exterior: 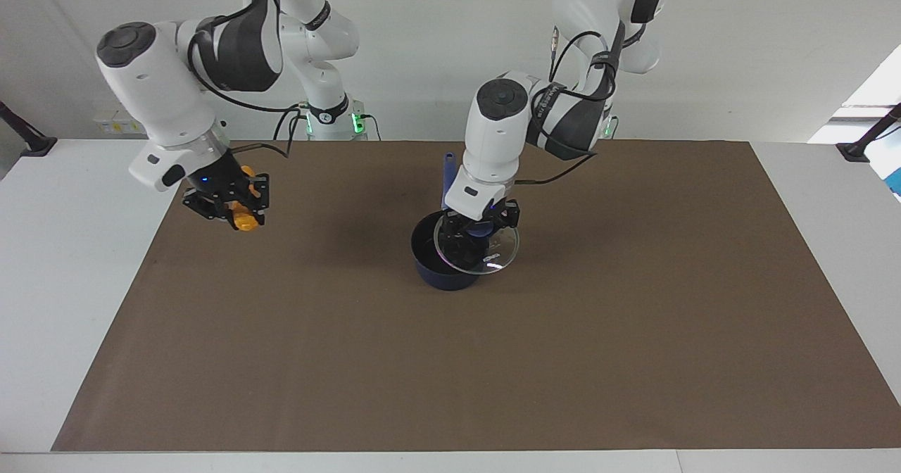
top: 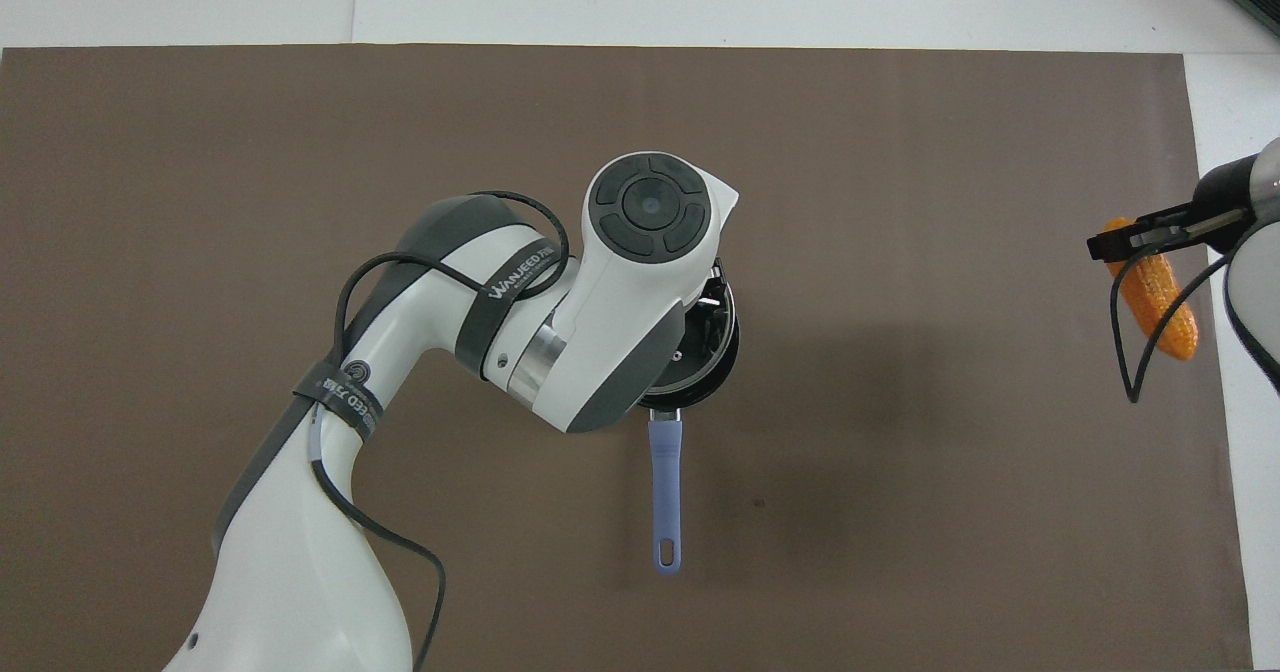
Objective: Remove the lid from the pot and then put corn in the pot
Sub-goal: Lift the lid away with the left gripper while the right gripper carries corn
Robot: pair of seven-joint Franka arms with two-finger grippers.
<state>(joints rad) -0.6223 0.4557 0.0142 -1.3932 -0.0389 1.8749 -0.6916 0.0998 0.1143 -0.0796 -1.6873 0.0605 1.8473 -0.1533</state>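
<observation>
While clamped: left pincer [exterior: 481, 228] on lid [exterior: 486, 255] knob, right pincer [exterior: 232, 209] on corn [exterior: 246, 221].

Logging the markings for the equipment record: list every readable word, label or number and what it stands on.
"WANJEED": on the strap around the left arm; the smaller letters after it are too small to read.
White lettering on the lid: too small to read.
Round mark on the lower strap: unreadable.
</observation>
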